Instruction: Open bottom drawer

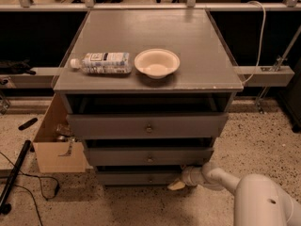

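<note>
The grey cabinet (146, 32) has three drawer fronts stacked one above the other. The bottom drawer (134, 178) is the narrowest and slimmest, with a small round knob (150, 178) at its centre. Its front has a dark gap above it. My gripper (177, 185), cream-tipped on a white arm (221, 179), is low by the floor at the right end of the bottom drawer's front, to the right of the knob. It is touching or nearly touching the front there.
The mid drawer (149, 157) and top drawer (148, 125) are above my gripper. A water bottle (101, 62) and a white bowl (156, 63) lie on the cabinet top. A cardboard box (56, 149) stands at the left, with a black pole (14, 173) and cables on the floor.
</note>
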Action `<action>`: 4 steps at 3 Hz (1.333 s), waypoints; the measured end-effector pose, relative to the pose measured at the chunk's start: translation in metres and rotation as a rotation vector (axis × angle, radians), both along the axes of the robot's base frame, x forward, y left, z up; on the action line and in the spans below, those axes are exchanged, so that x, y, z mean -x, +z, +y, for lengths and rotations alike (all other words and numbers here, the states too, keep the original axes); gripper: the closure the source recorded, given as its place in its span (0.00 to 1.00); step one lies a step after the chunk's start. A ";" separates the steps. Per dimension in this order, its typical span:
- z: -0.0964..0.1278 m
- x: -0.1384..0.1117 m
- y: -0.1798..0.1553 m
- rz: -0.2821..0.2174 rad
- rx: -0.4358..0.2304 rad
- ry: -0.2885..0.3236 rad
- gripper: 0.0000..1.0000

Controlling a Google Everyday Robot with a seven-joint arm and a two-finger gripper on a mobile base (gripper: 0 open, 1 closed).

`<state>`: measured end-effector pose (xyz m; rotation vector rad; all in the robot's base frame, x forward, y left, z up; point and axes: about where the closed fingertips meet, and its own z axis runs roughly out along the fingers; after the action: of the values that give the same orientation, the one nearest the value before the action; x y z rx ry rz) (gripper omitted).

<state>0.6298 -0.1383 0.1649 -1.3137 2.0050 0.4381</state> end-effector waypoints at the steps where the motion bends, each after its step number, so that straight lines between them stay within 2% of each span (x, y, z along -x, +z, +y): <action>1: 0.000 0.000 0.000 0.000 0.000 0.000 0.41; 3: 0.000 0.000 0.000 0.000 0.000 0.000 0.88; 4: 0.000 0.000 0.000 0.000 0.000 0.000 1.00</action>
<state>0.6297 -0.1382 0.1648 -1.3138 2.0050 0.4384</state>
